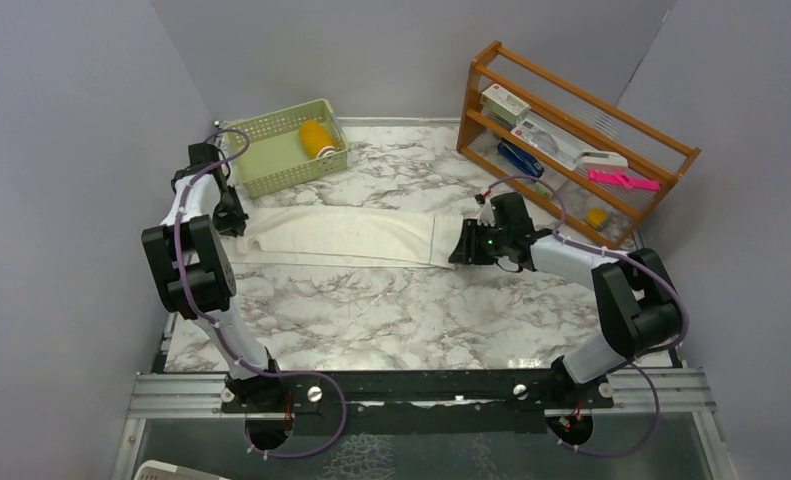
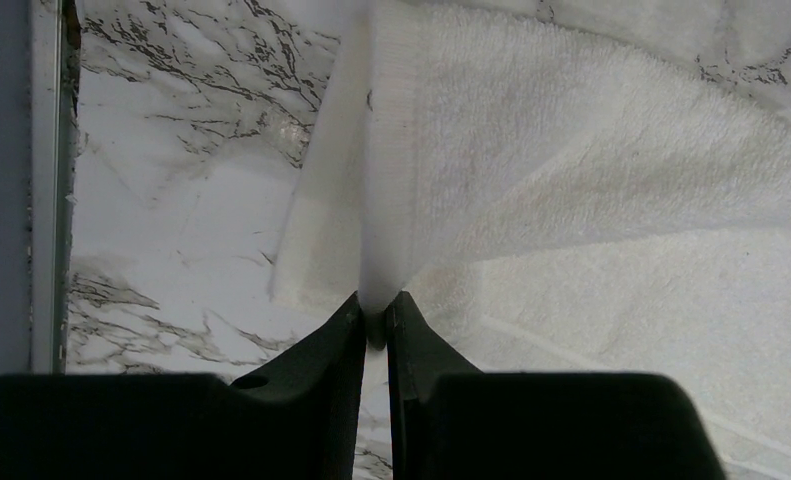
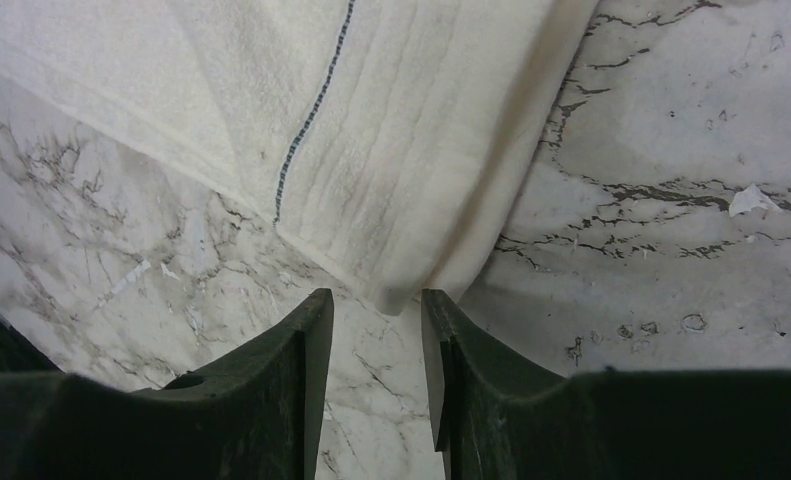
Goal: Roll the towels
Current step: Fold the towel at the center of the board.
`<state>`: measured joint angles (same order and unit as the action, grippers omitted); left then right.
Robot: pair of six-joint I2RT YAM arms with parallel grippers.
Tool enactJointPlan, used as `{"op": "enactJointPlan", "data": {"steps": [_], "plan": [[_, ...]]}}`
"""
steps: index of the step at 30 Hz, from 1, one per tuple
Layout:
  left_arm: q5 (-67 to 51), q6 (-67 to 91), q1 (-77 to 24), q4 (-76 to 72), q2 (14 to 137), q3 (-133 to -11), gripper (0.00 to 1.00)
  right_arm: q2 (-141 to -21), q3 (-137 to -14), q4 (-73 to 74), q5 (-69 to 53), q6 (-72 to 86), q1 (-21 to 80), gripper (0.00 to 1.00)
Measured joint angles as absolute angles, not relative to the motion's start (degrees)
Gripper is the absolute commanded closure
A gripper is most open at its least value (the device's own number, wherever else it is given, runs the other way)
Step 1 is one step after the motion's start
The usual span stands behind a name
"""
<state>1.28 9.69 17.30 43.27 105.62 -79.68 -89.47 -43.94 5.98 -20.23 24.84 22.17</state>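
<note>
cream towel [image 1: 341, 235] fluffy terry cloth; table [image 1: 391, 310] glossy marble-look, perhaps laminate; rack [image 1: 467, 105] wooden.

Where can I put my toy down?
Biggest bare marble table patch: between the long cream-white cloth towel and the black metal rail. A smaller one sits behind the towel, between the green plastic basket and the wooden rack. Those back corners are crowded.

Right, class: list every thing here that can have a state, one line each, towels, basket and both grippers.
Large cream-white cloth towel: unrolled, lying flat on the marble table.
Pale green slotted plastic basket: upright, at the table's far left.
Mustard-yellow cloth towel: rolled up, lying in that basket.
Left gripper: shut, pinching the cream towel's left end.
Right gripper: open, the towel's right corner just ahead of its jaws, ungripped.
</note>
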Motion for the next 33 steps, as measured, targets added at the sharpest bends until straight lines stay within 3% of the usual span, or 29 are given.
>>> {"op": "enactJointPlan", "data": {"steps": [11, 19, 33], "plan": [[0.5, 9.7, 17.5, 43.0, 105.6, -79.7, 0.83, -93.1, -44.7, 6.2, -20.4, 24.8, 22.2, 0.71], [0.4, 9.7, 17.8, 43.0, 105.6, -79.7, 0.83, -94.3, -45.4, 7.0, -20.0, 23.8, 22.2, 0.99], [-2.3, 9.9, 18.3, 42.9, 105.6, -79.7, 0.83, -89.1, -51.5, 14.2, -15.3, 23.6, 22.2, 0.99]]}}
